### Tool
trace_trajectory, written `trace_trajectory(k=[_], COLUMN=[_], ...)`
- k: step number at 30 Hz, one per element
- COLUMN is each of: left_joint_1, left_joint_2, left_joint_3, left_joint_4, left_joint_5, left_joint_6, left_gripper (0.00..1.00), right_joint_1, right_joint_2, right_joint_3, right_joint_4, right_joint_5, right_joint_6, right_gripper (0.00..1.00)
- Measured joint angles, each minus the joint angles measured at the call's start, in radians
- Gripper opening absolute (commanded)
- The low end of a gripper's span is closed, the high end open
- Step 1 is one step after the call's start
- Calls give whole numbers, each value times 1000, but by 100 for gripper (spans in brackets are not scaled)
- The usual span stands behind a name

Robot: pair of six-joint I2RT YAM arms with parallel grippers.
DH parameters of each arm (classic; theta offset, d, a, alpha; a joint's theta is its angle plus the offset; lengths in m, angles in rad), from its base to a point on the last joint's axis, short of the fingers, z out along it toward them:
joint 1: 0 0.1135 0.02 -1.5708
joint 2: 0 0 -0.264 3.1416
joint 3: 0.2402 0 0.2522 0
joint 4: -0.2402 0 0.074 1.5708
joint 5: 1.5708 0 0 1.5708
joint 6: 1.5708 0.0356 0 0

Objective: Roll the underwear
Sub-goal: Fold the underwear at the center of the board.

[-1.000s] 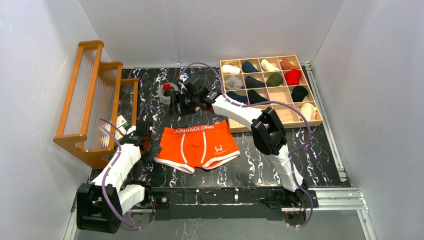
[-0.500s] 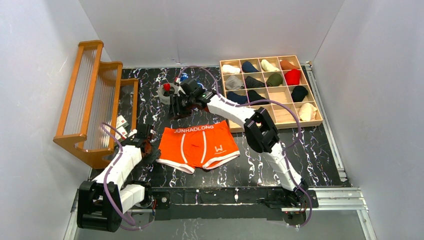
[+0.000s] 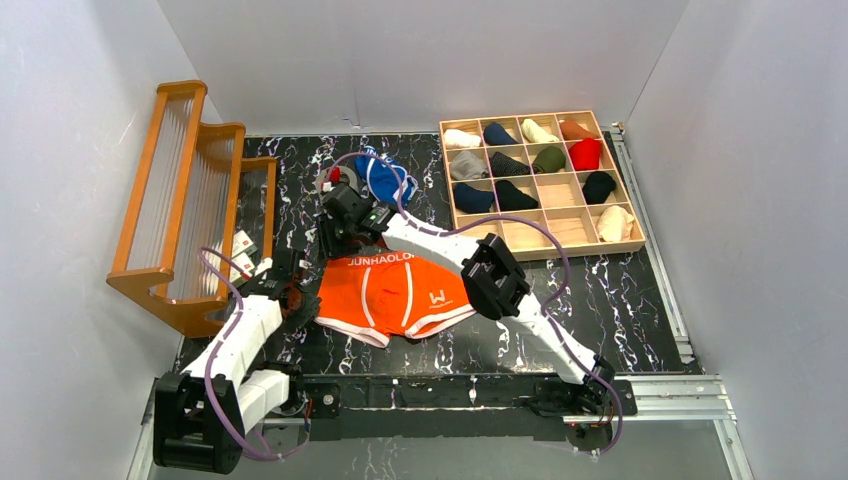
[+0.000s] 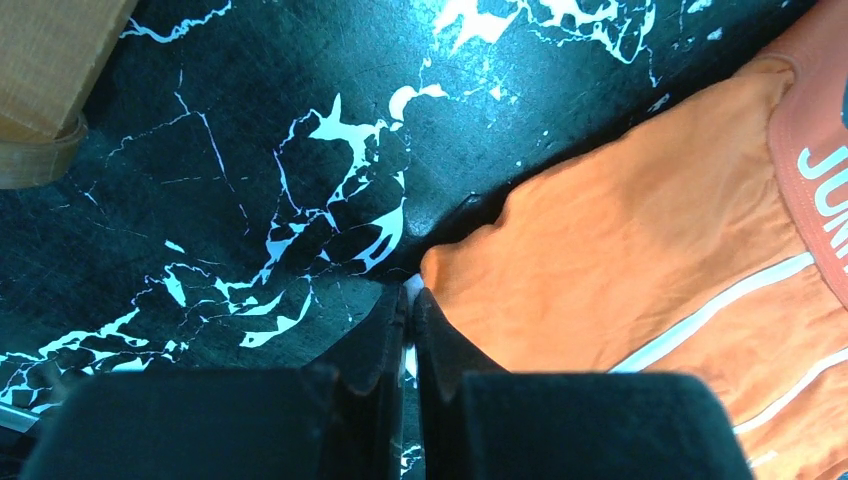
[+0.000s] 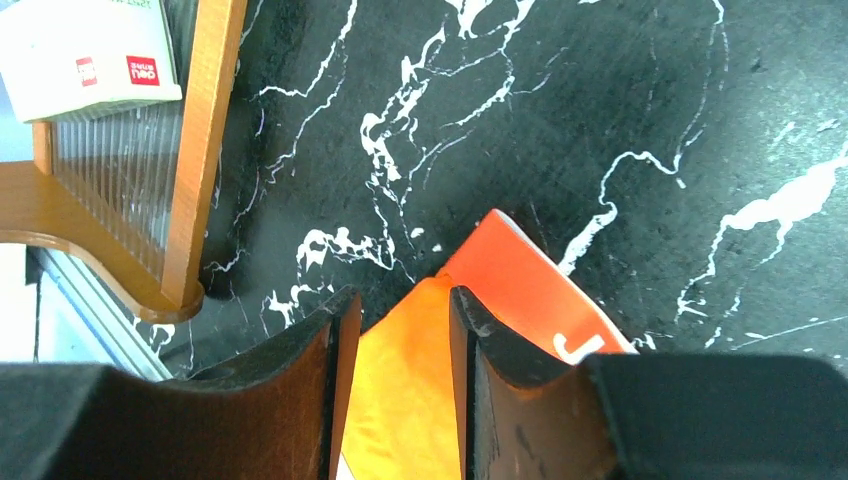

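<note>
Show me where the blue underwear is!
In the top view, the blue underwear lies bunched at the far middle of the table, left of the wooden divider tray and behind the orange underwear.

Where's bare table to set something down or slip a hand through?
Widest: marble right of the orange briefs, between the compartment tray and near rail. Smaller strip between wooden rack and blue briefs. Crowded: orange briefs' left edge, left pincer and right pincer at it.

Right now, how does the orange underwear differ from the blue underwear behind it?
The orange underwear lies spread flat near the arms; the blue underwear sits bunched farther back. The orange underwear shows a lettered waistband; no lettering is visible on the blue underwear. Both rest on the black marble-patterned table.
</note>
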Motion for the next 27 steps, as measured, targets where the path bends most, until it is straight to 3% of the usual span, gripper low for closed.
trace_trajectory(k=[18, 27], left_joint_1=[0, 0], left_joint_2=[-24, -58], left_joint_3=[-2, -28], left_joint_4=[0, 0], left_joint_5=[10, 32], left_joint_6=[-10, -36], left_gripper=[0, 0], right_joint_1=[40, 102], right_joint_2=[117, 132], right_joint_3=[126, 141], right_joint_4=[-33, -27], right_joint_5=[218, 423], right_joint_6=[-11, -58], right_gripper=[43, 39])
